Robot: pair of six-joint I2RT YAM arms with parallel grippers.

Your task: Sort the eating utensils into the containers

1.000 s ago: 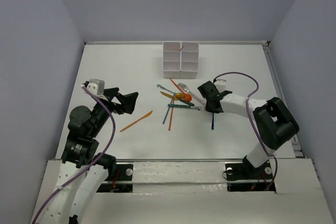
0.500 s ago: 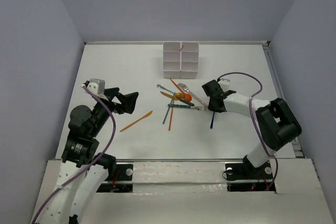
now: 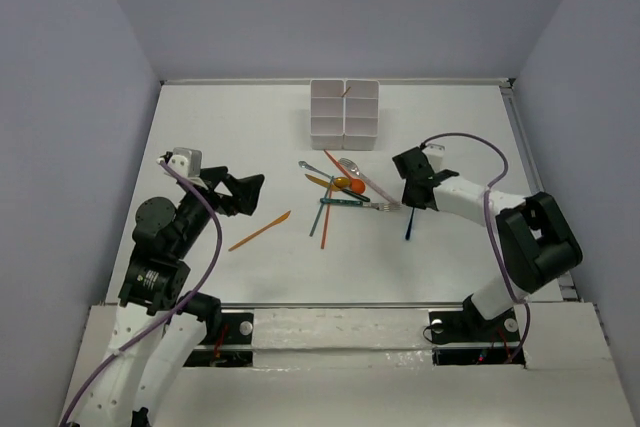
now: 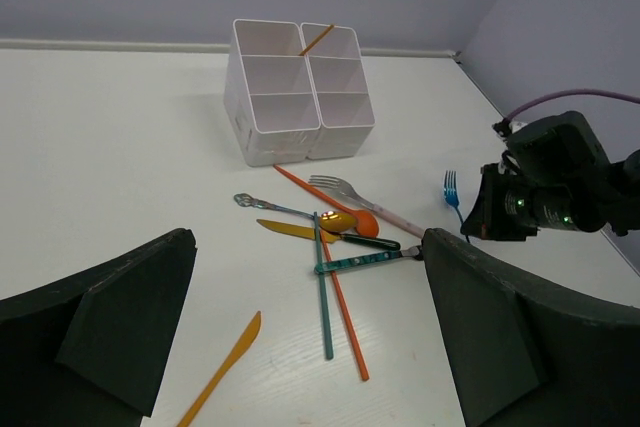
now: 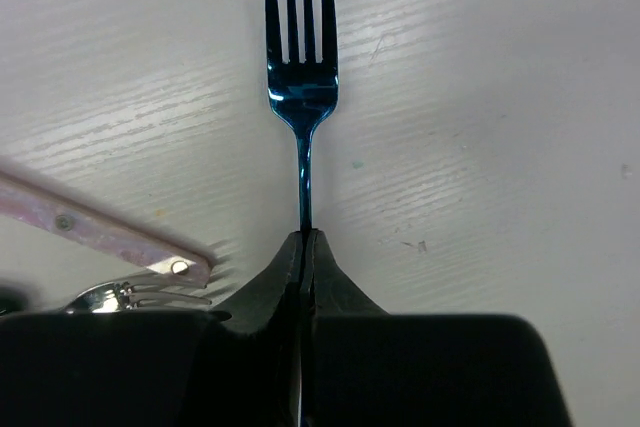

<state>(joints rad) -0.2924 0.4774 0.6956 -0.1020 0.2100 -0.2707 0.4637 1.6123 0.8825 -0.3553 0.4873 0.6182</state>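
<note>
The white containers (image 3: 345, 114) stand at the back middle, and one orange stick (image 4: 316, 39) leans in a back compartment. A pile of utensils (image 3: 340, 192) lies in front of them: an orange-bowled spoon (image 4: 355, 222), a silver fork (image 4: 338, 187), a teal stick (image 4: 323, 287) and an orange stick (image 4: 345, 312). An orange knife (image 3: 260, 231) lies apart on the left. My right gripper (image 3: 413, 202) is shut on the handle of a blue fork (image 5: 302, 87), just right of the pile. My left gripper (image 3: 250, 190) is open and empty, left of the pile.
A pink handle (image 5: 100, 232) and silver fork tines (image 5: 120, 297) lie close to the left of my right gripper. Tall walls edge the table at the back and right (image 3: 515, 127).
My right gripper has moved a little to the right and back, away from the pile, with the blue fork in it. The left arm has hardly moved.
</note>
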